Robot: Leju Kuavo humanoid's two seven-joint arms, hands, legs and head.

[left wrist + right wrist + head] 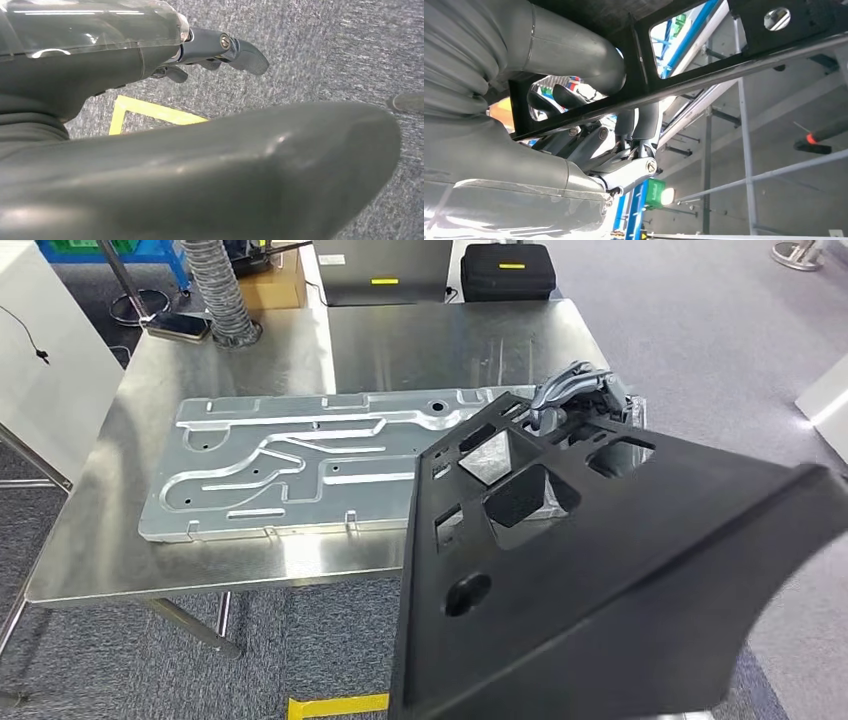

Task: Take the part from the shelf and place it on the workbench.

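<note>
Head view: the right hand (pixel 572 390) holds the black part (pixel 600 570) above the steel workbench (pixel 460 335).
Its fingers (pixel 644 122) clamp the part's frame; the left hand is open and empty.

The head view looked forward and down from high up onto a steel table (pixel 460 335). The left wrist view sat close behind the left hand (pixel 220 52), facing carpet (pixel 325 45). The right wrist view looked upward past the right hand (pixel 624 165), sharing the black part (pixel 620 570) with the head view.
</note>
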